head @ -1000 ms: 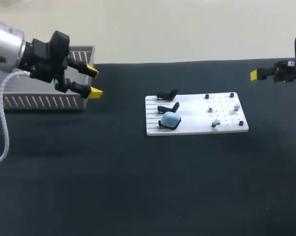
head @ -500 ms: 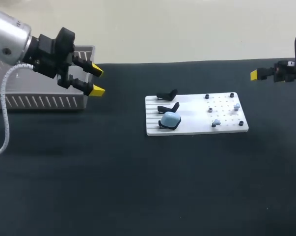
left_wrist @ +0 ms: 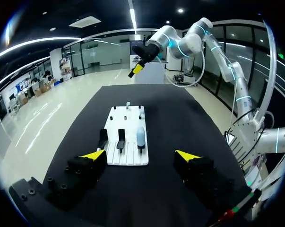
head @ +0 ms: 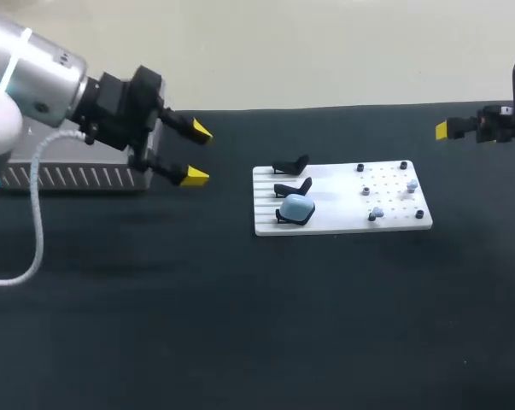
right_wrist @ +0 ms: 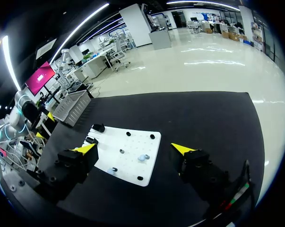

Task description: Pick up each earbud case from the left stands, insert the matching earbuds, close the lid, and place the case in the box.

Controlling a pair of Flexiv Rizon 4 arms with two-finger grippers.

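A light blue earbud case sits on the nearest black stand of a white board; two other stands are bare. Small blue earbuds rest on the board's pegged right half. My left gripper hangs open above the table, between the grey box and the board. In the left wrist view the case lies ahead of the open left gripper. My right gripper hovers at the far right, open, with the board ahead of it.
The grey slatted box stands at the table's far left edge, just behind my left arm. Black tabletop surrounds the board on all sides. The box also shows beyond the board in the right wrist view.
My left arm has swung right, away from the box and toward the board, with its gripper still open. The right arm has not moved.
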